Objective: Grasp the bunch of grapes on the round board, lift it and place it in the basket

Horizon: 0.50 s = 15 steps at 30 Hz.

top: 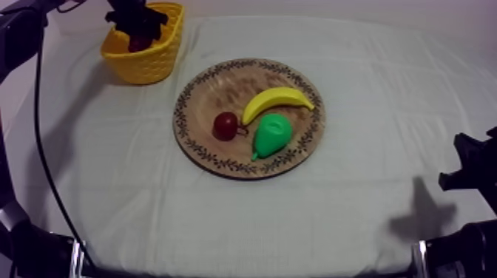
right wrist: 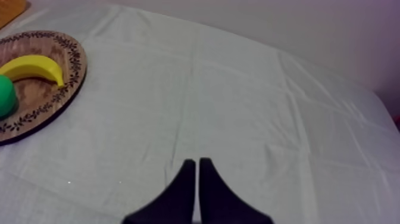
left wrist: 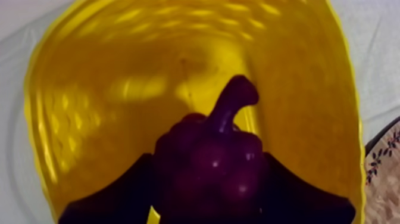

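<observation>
My left gripper [top: 137,28] hangs over the yellow basket [top: 140,70] at the table's far left, shut on the dark purple bunch of grapes [top: 139,43]. In the left wrist view the grapes [left wrist: 208,167], stem up, sit between my black fingers [left wrist: 107,199] just above the inside of the basket [left wrist: 107,107]. The round wooden board [top: 214,89] lies mid-table. My right gripper [top: 460,164] hangs above the table at the right edge. In its own view its fingers [right wrist: 196,164] lie together as a narrow wedge over bare cloth.
On the board lie a yellow banana [top: 277,100], a green pear [top: 272,134] and a small red fruit [top: 225,126]. From the right wrist, the board [right wrist: 53,95] with the banana [right wrist: 33,67] and the pear [right wrist: 5,95] lies off to the side.
</observation>
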Each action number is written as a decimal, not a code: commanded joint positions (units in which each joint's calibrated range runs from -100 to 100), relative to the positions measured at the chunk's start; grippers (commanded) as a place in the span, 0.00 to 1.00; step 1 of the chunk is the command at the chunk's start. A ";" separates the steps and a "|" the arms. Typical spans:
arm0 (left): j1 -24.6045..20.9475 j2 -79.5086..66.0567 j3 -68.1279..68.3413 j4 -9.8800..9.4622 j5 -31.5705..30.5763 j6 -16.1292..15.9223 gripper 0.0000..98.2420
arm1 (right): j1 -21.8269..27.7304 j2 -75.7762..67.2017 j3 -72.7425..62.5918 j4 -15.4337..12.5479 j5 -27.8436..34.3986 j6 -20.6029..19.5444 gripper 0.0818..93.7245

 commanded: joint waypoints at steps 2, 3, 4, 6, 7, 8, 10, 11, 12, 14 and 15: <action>0.00 -0.02 0.25 0.08 -0.56 0.05 0.38 | 0.01 -0.02 -0.01 0.01 0.01 0.01 0.00; 0.00 -0.11 0.64 0.11 -1.07 0.05 0.39 | 0.01 -0.02 -0.01 0.01 0.01 0.01 0.00; 0.00 -0.28 1.17 0.13 -1.69 0.10 0.42 | 0.01 -0.02 -0.01 0.01 0.01 0.01 0.00; 0.00 -0.78 2.59 0.15 -3.02 0.44 0.52 | 0.01 -0.02 -0.01 0.01 0.01 0.01 0.00; 0.00 -1.08 3.38 0.16 -3.71 0.62 0.57 | 0.01 -0.02 -0.01 0.01 0.01 0.01 0.00; 0.00 -1.37 4.10 0.15 -4.34 0.79 0.63 | 0.01 -0.02 -0.01 0.01 0.01 0.01 0.00; 0.06 -1.90 5.19 0.03 -5.13 1.09 0.72 | 0.01 -0.02 -0.01 0.01 0.01 0.01 0.00; 0.09 -2.15 5.60 -0.02 -5.36 1.15 0.76 | 0.01 -0.02 -0.01 0.01 0.01 0.01 0.00; 0.11 -2.40 6.02 -0.05 -5.52 1.24 0.80 | 0.01 -0.02 -0.01 0.01 0.01 0.01 0.00; 0.13 -2.91 6.85 -0.09 -6.02 1.38 0.86 | 0.01 -0.02 -0.01 0.01 0.01 0.01 0.00; 0.16 -3.17 7.30 -0.10 -6.37 1.44 0.89 | 0.01 -0.02 -0.01 0.01 0.01 0.01 0.00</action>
